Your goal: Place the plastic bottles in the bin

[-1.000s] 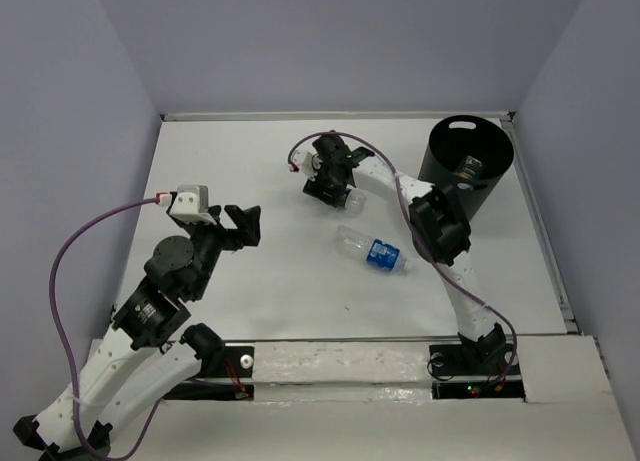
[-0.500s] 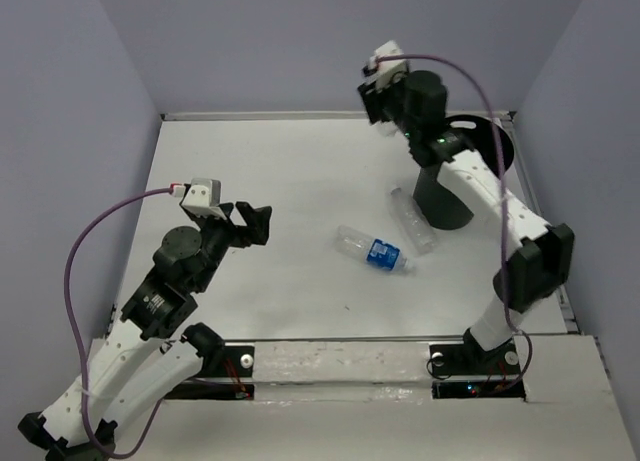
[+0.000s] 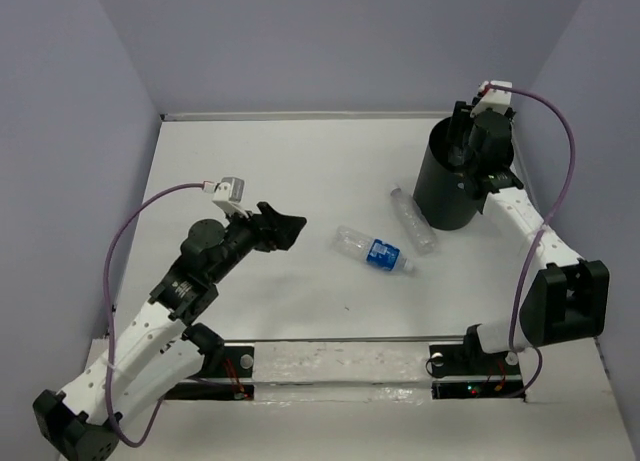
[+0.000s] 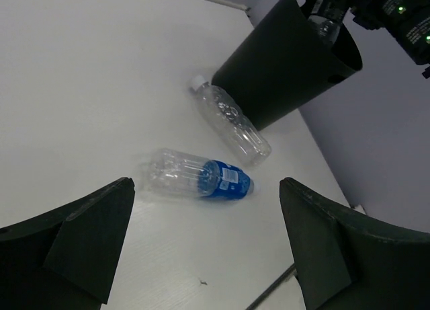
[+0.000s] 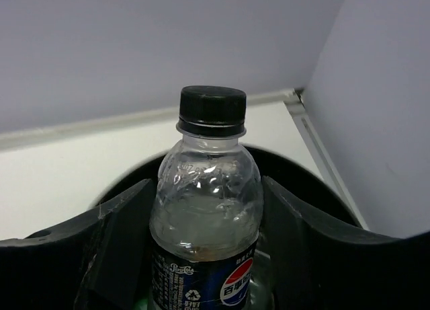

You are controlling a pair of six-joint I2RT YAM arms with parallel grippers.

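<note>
My right gripper (image 3: pixel 468 143) is shut on a clear bottle (image 5: pixel 207 209) with a black cap and a dark label. It holds the bottle upright over the mouth of the black bin (image 3: pixel 452 186), whose rim (image 5: pixel 316 189) shows behind it. A clear bottle with a blue label (image 3: pixel 375 249) lies on its side mid-table. A plain clear bottle (image 3: pixel 412 219) lies against the bin's left base. My left gripper (image 3: pixel 288 231) is open and empty, to the left of the blue-label bottle (image 4: pixel 201 177). The left wrist view also shows the plain bottle (image 4: pixel 232 118) and the bin (image 4: pixel 282 68).
Grey walls close in the white table on the left, back and right. A raised lip (image 3: pixel 545 231) runs along the right edge beside the bin. Something green shows low inside the bin in the right wrist view.
My right arm has swung from the table's middle to above the bin with the dark-label bottle. The plain clear bottle now lies by the bin. My left gripper has reached right.
</note>
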